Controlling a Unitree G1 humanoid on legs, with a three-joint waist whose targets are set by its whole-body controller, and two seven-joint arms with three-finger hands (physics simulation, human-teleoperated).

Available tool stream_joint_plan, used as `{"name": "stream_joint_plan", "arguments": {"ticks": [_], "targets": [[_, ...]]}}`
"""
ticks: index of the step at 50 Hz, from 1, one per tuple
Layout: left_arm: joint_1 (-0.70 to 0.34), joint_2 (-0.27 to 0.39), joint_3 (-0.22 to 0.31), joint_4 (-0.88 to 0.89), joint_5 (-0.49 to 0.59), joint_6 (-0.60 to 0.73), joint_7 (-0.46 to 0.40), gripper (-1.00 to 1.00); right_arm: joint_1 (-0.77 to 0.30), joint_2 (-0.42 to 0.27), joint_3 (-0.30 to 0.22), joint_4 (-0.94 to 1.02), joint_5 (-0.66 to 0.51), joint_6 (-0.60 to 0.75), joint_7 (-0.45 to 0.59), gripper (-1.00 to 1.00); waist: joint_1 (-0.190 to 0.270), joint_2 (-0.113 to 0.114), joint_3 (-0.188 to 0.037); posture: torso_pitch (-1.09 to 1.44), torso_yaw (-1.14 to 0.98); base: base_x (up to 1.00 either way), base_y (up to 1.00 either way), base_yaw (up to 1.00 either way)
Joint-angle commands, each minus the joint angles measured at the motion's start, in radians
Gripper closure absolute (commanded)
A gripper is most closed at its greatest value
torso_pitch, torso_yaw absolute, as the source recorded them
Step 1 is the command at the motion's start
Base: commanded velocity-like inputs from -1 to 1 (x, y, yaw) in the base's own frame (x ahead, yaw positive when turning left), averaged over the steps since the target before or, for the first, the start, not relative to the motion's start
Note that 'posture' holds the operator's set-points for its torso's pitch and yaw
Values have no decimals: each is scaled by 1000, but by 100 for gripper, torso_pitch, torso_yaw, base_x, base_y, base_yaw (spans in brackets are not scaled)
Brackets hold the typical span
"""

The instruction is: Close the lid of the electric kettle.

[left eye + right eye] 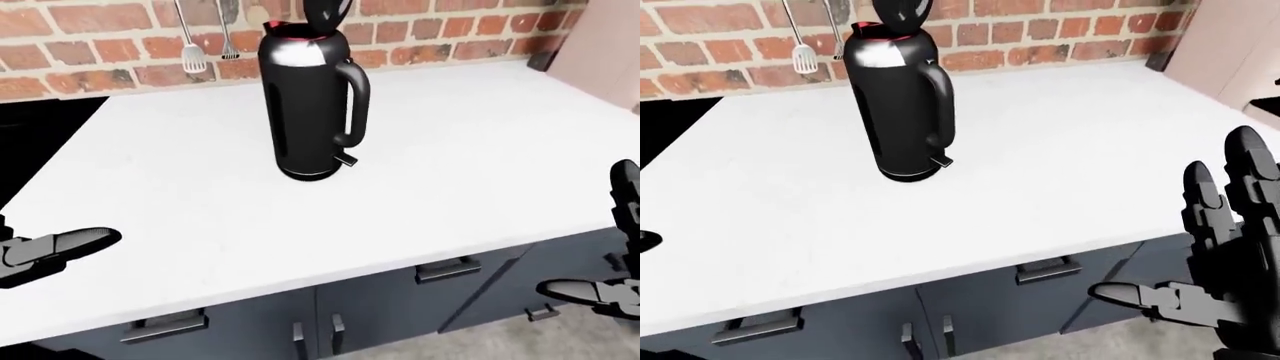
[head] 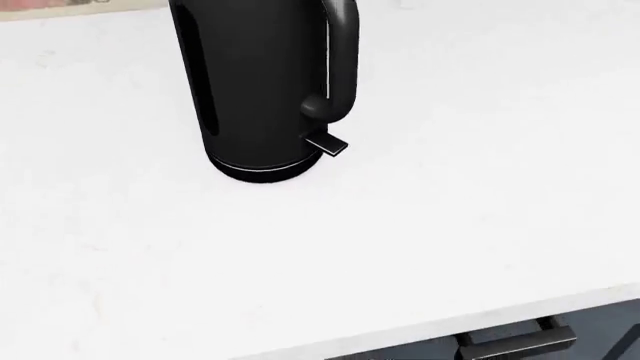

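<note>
A black electric kettle [image 1: 308,112] with a silver collar stands upright on the white counter [image 1: 480,157], its handle to the view's right. Its lid [image 1: 325,13] is tipped up and open at the top edge of the left-eye view; the red rim under it shows. The head view shows only the kettle's lower body [image 2: 255,90]. My left hand [image 1: 50,251] is low at the left edge over the counter's near part, fingers extended. My right hand [image 1: 1220,247] is open at the lower right, off the counter's edge, fingers spread. Both hands are far from the kettle and empty.
A brick wall [image 1: 90,37] runs behind the counter with a spatula [image 1: 194,54] and another utensil hanging on it. A black stove top [image 1: 40,135] lies at the left. Dark cabinet doors with handles [image 1: 448,268] run below the counter. A pale panel [image 1: 600,45] stands at the right.
</note>
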Motion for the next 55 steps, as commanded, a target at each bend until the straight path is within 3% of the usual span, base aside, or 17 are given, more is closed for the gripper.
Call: {"name": "stream_joint_plan", "arguments": {"ticks": [1,11,19,26,33,40,55], "targets": [[-11,15,8,-17,5,-30,-3,-100,-6,-13,-14,-24,-1,-29,2,-100,0,0,-12,-18,0,0,0,0],[-11,15,11,-19,3,-27,-2,-100,34,-63,-11,-24,58,-62,-59,-100,-2,6,-84,-28,0,0,0,0],[-15,15,8,-13,7,-30,-4,-100,43,-88,-7,-24,83,-69,-88,-100,-3,5,-155,-36,0,0,0,0],[-16,16,9,-14,8,-26,-3,-100,43,-85,-11,-24,83,-67,-85,-100,2,3,-214,-43,0,0,0,0],[-16,15,9,-18,11,-27,1,-100,38,-75,-11,-24,72,-63,-73,-100,7,1,-259,-50,0,0,0,0],[-14,21,24,-25,-18,-39,12,-100,33,-67,-8,-24,61,-59,-64,-100,9,3,-286,-52,0,0,0,0],[-18,11,12,-20,14,-36,-9,-100,44,-84,-10,-24,82,-68,-83,-100,4,6,-314,-59,0,0,0,0]]}}
